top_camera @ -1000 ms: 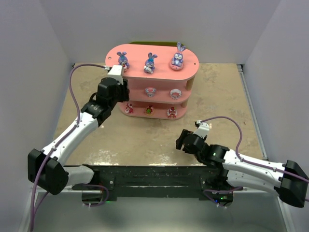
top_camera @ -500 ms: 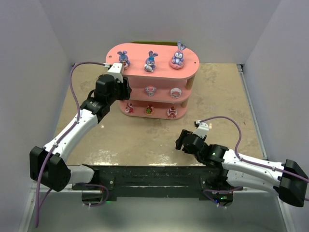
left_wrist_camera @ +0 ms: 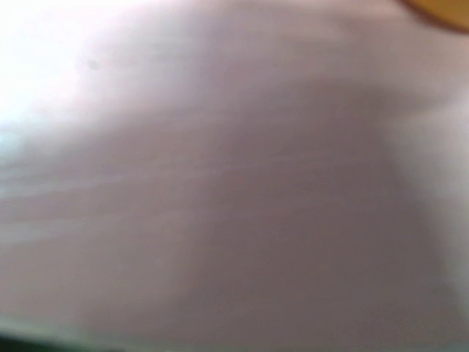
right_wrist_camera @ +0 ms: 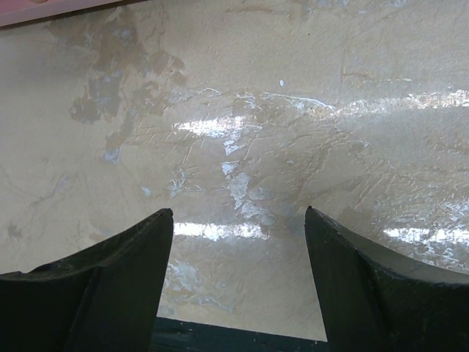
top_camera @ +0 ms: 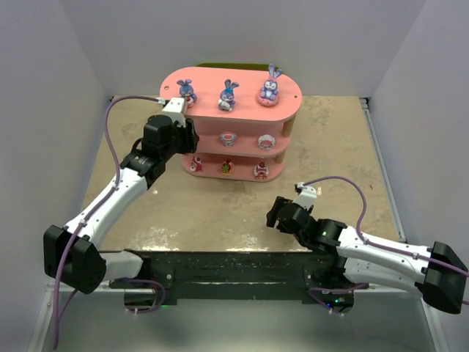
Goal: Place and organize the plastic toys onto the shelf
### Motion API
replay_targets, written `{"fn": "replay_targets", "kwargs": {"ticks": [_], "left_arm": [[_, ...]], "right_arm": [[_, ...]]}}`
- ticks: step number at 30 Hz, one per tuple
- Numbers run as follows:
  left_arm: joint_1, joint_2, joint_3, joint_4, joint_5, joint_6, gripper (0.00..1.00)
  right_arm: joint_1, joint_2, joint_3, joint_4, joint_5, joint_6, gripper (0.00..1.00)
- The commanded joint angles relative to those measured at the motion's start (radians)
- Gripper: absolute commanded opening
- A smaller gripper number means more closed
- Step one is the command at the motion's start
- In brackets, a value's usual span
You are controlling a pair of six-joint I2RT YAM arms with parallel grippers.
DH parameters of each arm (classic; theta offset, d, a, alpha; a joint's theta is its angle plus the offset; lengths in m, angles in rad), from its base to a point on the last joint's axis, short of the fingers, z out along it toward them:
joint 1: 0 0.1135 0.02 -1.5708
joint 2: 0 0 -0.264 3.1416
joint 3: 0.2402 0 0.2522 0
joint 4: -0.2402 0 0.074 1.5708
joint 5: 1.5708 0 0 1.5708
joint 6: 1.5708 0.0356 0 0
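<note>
Left fingers (top_camera: 188,137) sat at the shelf (top_camera: 209,79) end, grip hidden — a careless pull-back might topple bunnies (top_camera: 228,95). Right fingers (right_wrist_camera: 110,286) gaped, empty.

The shelf (top_camera: 289,103) stands at the far middle of the desk (top_camera: 220,209). Three bunnies (top_camera: 229,96) sit in a row on its top board, two small figures (top_camera: 230,137) at the middle board's centre and right, and three little toys (top_camera: 226,167) along the bottom board. My left fingers (top_camera: 187,133) are at the shelf's left end, level with the middle board. My right fingers (right_wrist_camera: 124,257) hang over the desk, near and to the right, well apart from the shelf.
</note>
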Motion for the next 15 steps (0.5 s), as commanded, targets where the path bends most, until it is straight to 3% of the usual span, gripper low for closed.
{"fn": "replay_targets", "kwargs": {"ticks": [1, 15], "left_arm": [[0.013, -0.024, -0.029, 0.033, -0.002, -0.012, 0.19], [0.013, -0.089, -0.082, 0.075, -0.007, -0.023, 0.17]], "right_arm": [[-0.003, 0.011, 0.031, 0.020, 0.016, 0.000, 0.75], [-0.005, 0.024, 0.032, 0.023, 0.009, 0.008, 0.75]]}}
